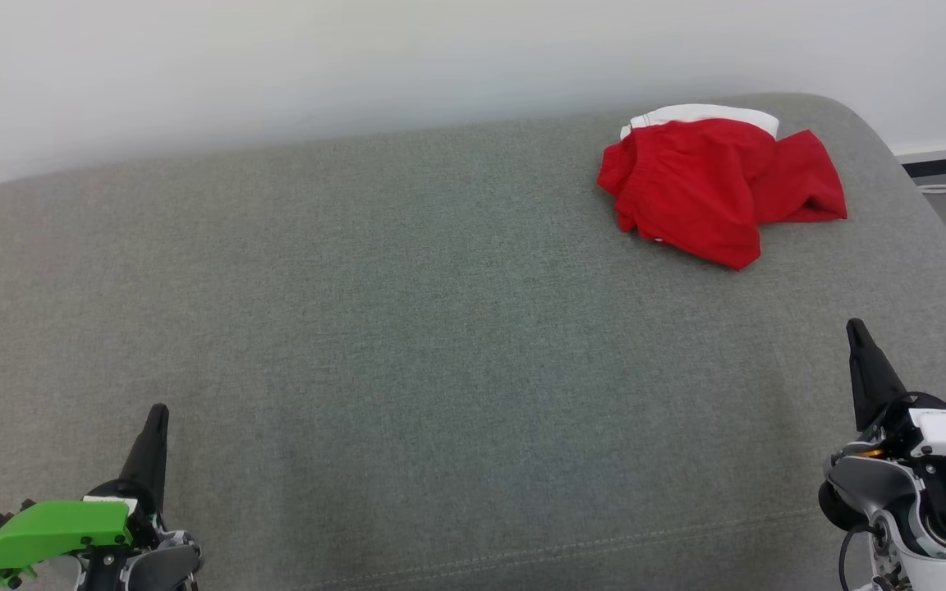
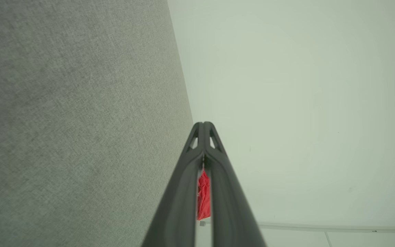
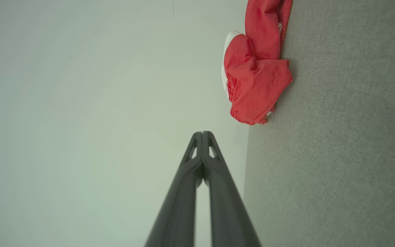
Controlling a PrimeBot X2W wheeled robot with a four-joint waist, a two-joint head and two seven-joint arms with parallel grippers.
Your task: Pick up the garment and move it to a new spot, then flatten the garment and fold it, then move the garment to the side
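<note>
Left gripper [image 1: 158, 410] and right gripper [image 1: 854, 325] both pinched closed, holding nothing. Crumpled red garment [image 1: 715, 185] lies on grey cushion [image 1: 407, 328], well ahead of right gripper, far diagonally from left gripper.

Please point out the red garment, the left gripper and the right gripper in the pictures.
red garment [image 1: 707, 193]: head view, middle of the crumpled red cloth.
left gripper [image 2: 203, 125]: left wrist view, at its touching fingertips.
right gripper [image 3: 202, 134]: right wrist view, at its touching fingertips.
</note>
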